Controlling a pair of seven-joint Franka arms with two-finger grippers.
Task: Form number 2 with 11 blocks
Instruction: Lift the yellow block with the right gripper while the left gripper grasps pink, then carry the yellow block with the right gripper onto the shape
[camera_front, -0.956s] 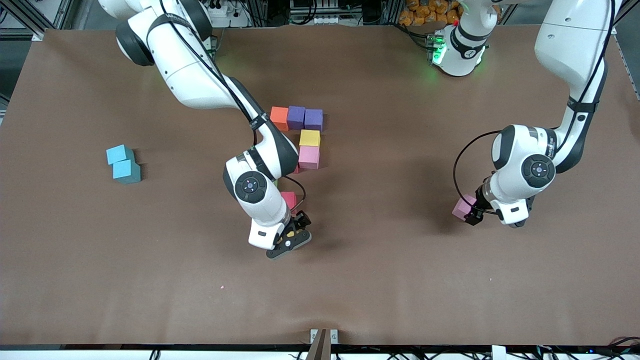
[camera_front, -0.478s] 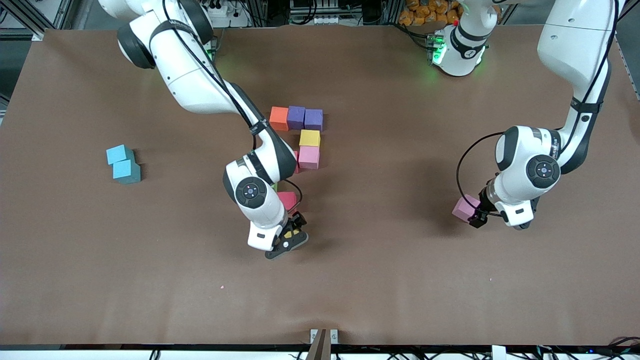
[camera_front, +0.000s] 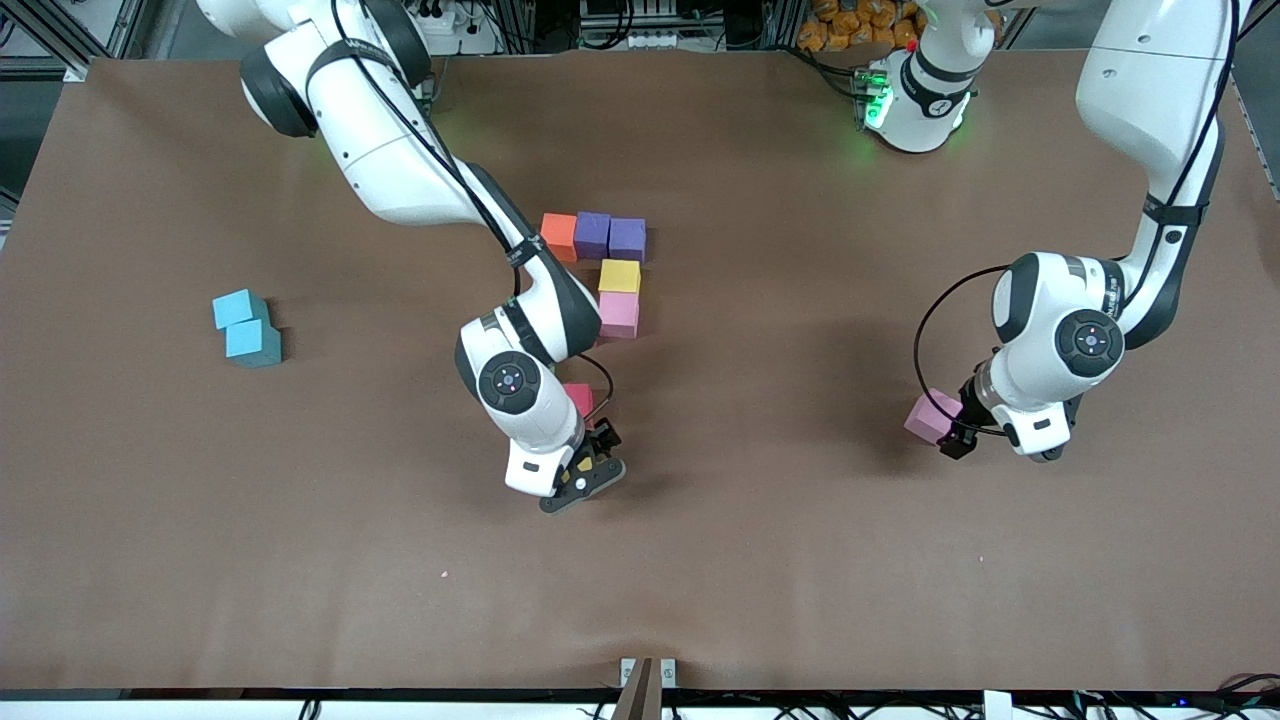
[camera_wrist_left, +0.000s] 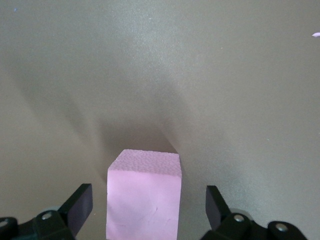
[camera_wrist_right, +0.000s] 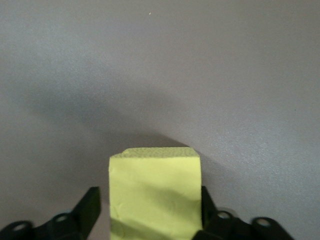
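From the front, the brown table (camera_front: 760, 560) carries an unfinished number 2 (camera_front: 600, 275) near its middle. Its farthest row has an orange block (camera_front: 559, 236) and two purple blocks (camera_front: 610, 237) edge to edge. A yellow block (camera_front: 620, 276) sits just nearer to the camera, under the purple one toward the left arm's end, and a pink block (camera_front: 618, 314) touches it on the nearer side. A red block (camera_front: 578, 399) shows beside the right arm's wrist; the arm hides the rest. Two light-blue cubes (camera_front: 247, 327) lie touching each other, well apart, toward the right arm's end.

The right gripper (camera_front: 583, 475) is low over the table, nearer to the camera than the red block — a bit of yellow shows between its fingers. The left gripper (camera_front: 955, 430) is low at the left arm's end, at a second pink block (camera_front: 930, 415).

In the left wrist view, this pink block (camera_wrist_left: 144, 197) stands on the table between the two fingers (camera_wrist_left: 77, 207), with a clear gap on each side, so the left gripper is wide open and holds nothing.

In the right wrist view, a yellow block (camera_wrist_right: 155, 192) sits between the fingers (camera_wrist_right: 90, 207). One finger touches its side; at the other finger a narrow gap shows, so the grip is not complete.
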